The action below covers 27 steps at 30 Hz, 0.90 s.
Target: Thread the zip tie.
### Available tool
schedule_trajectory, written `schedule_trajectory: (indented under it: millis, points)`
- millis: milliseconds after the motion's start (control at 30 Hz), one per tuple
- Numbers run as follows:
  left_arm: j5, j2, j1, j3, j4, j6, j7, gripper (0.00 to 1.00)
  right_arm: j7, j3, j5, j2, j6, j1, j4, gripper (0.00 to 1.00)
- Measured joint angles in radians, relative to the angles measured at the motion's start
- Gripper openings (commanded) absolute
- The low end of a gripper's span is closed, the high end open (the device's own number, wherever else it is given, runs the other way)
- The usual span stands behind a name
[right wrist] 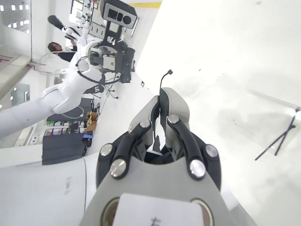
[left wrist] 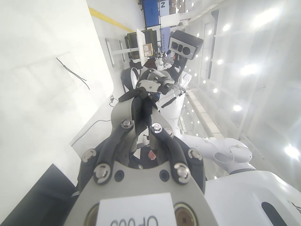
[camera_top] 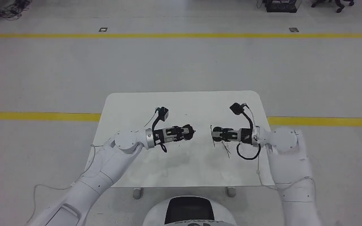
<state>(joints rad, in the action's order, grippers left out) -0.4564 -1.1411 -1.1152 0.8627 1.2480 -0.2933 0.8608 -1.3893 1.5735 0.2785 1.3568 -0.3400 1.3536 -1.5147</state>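
My right gripper (camera_top: 212, 133) (right wrist: 160, 95) hovers above the middle of the white table (camera_top: 141, 107), shut on a thin black zip tie (right wrist: 164, 77). The tie's small square head sticks out past the fingertips and curves slightly. My left gripper (camera_top: 194, 131) (left wrist: 141, 97) faces it from a short gap away, its black pads pressed together; I cannot make out anything held between them. Beyond the left gripper's tips, the left wrist view shows the right gripper's grey body close by.
Spare black zip ties (camera_top: 224, 149) (left wrist: 73, 72) (right wrist: 279, 139) lie on a clear plastic sheet on the table just below the right gripper. The table's rounded edges are well away from both grippers.
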Motion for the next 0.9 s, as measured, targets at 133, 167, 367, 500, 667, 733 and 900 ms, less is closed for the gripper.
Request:
schedule_trajectory:
  millis: [133,167,367,500,667,733,900]
  points:
    - [0.000,0.000,0.000,0.000,0.000,0.000,0.000,0.00,-0.001,-0.046,-0.080,-0.036,0.000,-0.014,0.008,0.00]
    - [0.000,0.000,0.000,0.000,0.000,0.000,0.000,0.00,-0.001,-0.058,-0.100,-0.045,0.000,-0.017,0.010,0.00]
    - [0.000,0.000,0.000,0.000,0.000,0.000,0.000,0.00,-0.001,-0.128,-0.258,-0.106,0.000,-0.039,0.035,0.00]
    - [0.000,0.000,0.000,0.000,0.000,0.000,0.000,0.00,-0.001,-0.164,-0.389,-0.146,0.000,-0.049,0.048,0.00]
    - [0.000,0.000,0.000,0.000,0.000,0.000,0.000,0.00,-0.001,-0.208,-0.526,-0.185,0.000,-0.056,0.054,0.00]
    - [0.000,0.000,0.000,0.000,0.000,0.000,0.000,0.00,-0.001,-0.230,-0.578,-0.200,0.000,-0.061,0.054,0.00]
    - [0.000,0.000,0.000,0.000,0.000,0.000,0.000,0.00,-0.001,-0.288,-0.662,-0.233,0.000,-0.079,0.053,0.00]
